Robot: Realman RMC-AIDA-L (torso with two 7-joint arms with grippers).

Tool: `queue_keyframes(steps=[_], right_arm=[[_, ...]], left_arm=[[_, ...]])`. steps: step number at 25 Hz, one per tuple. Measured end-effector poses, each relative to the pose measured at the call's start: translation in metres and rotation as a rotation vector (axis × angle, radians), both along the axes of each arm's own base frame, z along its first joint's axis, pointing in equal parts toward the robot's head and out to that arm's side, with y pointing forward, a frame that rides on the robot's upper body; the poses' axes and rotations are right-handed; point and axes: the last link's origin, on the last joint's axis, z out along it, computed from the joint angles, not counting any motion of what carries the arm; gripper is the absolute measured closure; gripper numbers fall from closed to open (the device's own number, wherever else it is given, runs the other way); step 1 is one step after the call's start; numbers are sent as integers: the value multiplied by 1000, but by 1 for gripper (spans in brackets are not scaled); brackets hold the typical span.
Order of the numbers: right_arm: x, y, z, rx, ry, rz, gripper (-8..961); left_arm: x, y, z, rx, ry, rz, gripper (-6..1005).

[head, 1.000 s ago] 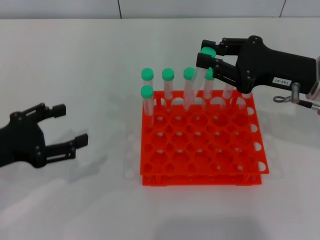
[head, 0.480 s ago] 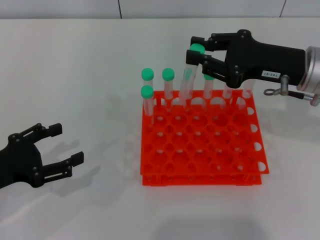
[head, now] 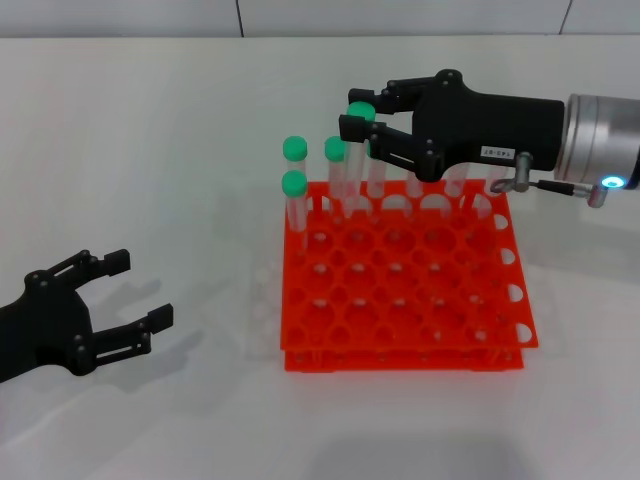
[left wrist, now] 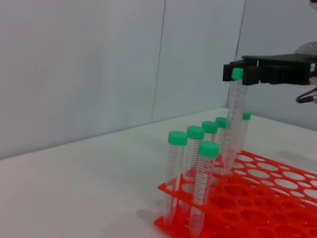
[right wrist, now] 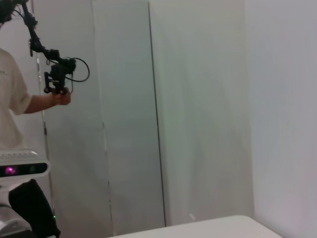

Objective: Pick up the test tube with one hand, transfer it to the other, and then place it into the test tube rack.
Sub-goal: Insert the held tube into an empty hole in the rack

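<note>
the left claw point(head: 138, 293) hangs low over the worktop point(head: 150, 150) near its front left edge, fingers spread with nothing between them, well apart from the test tube rack point(head: 400, 300).

the orange-red rack sits on the worktop right of centre, a two-tier grid of round holes. its front and middle rows show only open holes. at its far left corner stand green-capped tubes: one tube point(head: 294, 200) in the second row from the back, and behind it two more tubes point(head: 293, 160) and point(head: 337, 170) in the back row. further tubes stand along the back row toward the right, partly hidden behind the right arm; in the left wrist view they form a line of green caps point(left wrist: 209, 127) running away from the camera.

over the far edge of the rack the right claw point(head: 358, 118), black with a small white label and a silver wrist showing a blue light, reaches in from the right. its fingers pinch the test tube point(left wrist: 234, 124) by the green cap. the tube hangs nearly upright with a slight tilt, its lower end down at the back row of holes; whether it has entered a hole cannot be told.
</note>
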Motion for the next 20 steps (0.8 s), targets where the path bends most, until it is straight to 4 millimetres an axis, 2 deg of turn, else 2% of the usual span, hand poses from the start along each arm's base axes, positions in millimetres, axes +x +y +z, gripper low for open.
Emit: queue_keyframes(steps=[20], right_arm=[[0, -2, -16, 30, -17, -6, 687]], left_arm=[[4, 6, -1, 1, -9, -12, 105]])
